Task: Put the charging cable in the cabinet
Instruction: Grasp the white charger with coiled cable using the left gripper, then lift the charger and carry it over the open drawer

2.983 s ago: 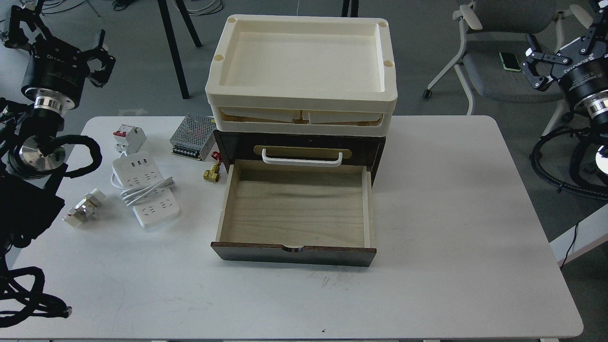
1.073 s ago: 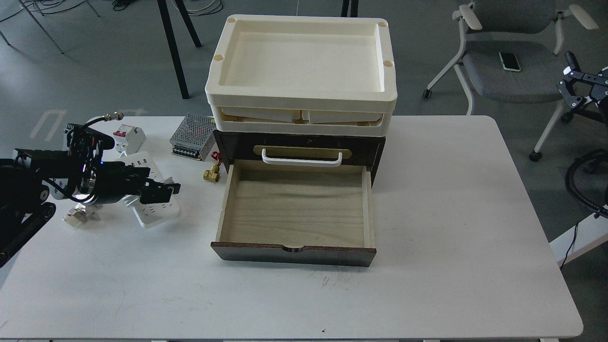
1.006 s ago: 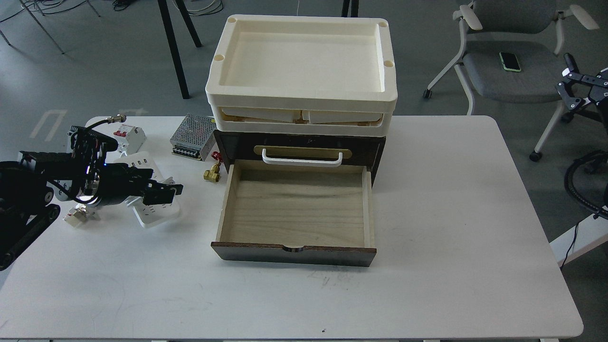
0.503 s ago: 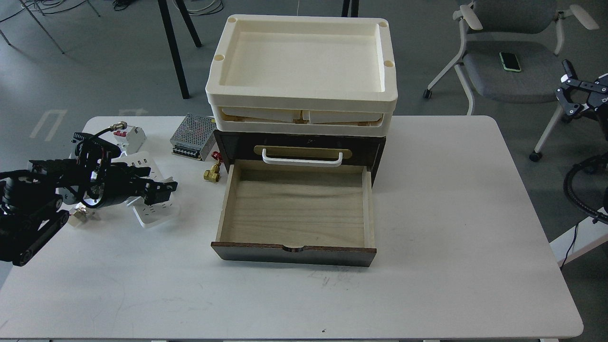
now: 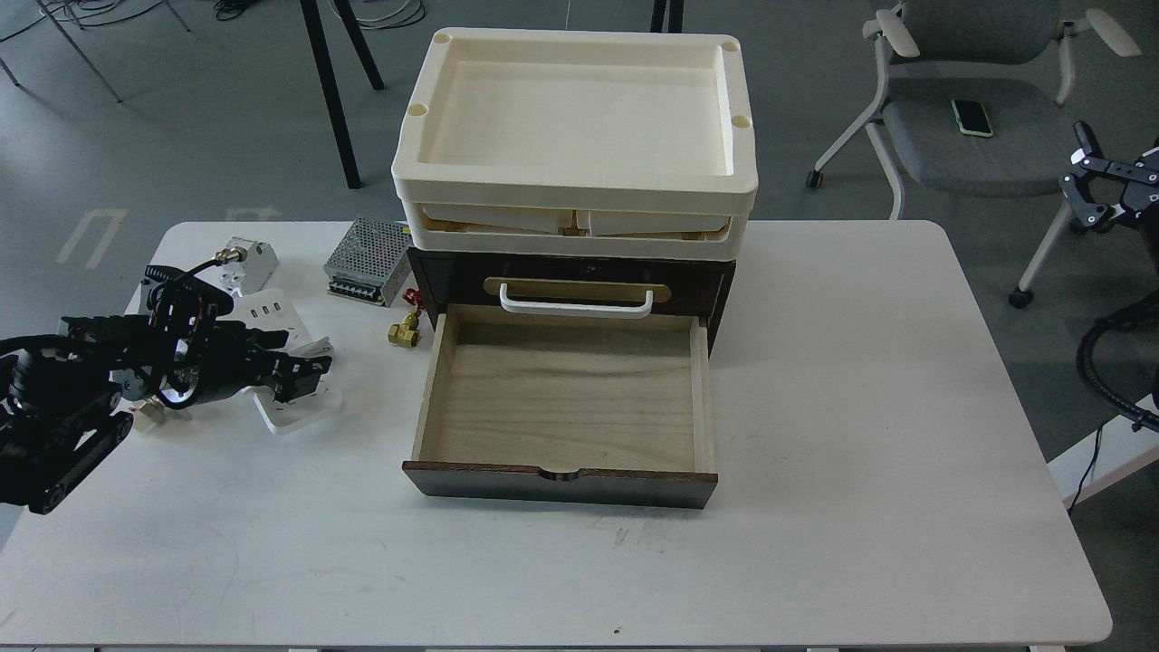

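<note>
Charging cable handling comes first: the charging cable (image 5: 288, 362) is a stiff white plastic bar with a soft cord wound round its middle. I judge it light and rigid but smooth, so the jaws could slip on bare plastic. The wrapped middle looks the best place to take it, since the cord gives some grip and the weight would hang evenly. It lies flat on the white surface (image 5: 815, 507), left of the cabinet (image 5: 566, 471) and well apart from its open drawer.

Over it hangs the left gripper (image 5: 303, 369), its dark jaws lying across the charging cable's middle; whether they are closed on it or merely above it I cannot tell. At the far right edge the right gripper (image 5: 1087, 186) is off the surface, jaws spread and holding nothing.

Close by on the left are a metal power supply (image 5: 367, 258) and a small brass fitting (image 5: 402, 331), the latter just beside the drawer's left wall, so a low sweep could clip it. Inside, the drawer shows only bare wood, with ample room above its rim for a lift-over.
</note>
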Action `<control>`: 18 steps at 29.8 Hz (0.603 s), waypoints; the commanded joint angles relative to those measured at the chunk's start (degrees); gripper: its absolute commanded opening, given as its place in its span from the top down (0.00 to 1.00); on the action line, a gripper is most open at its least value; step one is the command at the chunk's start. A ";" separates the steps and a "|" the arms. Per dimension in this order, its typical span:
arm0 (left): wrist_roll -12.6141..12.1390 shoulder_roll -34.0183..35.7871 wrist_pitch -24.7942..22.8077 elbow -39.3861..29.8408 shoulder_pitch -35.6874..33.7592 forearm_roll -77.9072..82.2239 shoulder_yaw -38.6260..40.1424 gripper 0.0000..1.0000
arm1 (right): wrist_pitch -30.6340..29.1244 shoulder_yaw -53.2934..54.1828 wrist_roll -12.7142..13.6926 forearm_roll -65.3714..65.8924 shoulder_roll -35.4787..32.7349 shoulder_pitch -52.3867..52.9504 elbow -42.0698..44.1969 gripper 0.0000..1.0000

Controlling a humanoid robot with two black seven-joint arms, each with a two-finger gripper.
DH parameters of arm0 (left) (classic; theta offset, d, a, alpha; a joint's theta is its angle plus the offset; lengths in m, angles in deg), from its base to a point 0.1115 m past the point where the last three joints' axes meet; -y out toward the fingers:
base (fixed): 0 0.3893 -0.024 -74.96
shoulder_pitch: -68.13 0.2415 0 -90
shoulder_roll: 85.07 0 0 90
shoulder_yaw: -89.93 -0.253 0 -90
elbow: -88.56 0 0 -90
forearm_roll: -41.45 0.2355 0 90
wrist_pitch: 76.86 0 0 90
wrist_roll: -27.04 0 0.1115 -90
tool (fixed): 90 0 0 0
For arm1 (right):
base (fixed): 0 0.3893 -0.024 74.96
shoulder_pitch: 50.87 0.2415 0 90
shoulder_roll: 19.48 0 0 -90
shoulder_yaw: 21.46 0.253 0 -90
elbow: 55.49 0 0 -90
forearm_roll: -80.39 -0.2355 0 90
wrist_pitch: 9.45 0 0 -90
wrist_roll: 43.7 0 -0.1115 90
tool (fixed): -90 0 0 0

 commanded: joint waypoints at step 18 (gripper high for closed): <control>0.00 0.26 1.87 -0.49 -1.55 0.00 -1.04 1.00 | 0.00 0.52 0.00 -0.09 -0.11 -1.50 0.09 0.00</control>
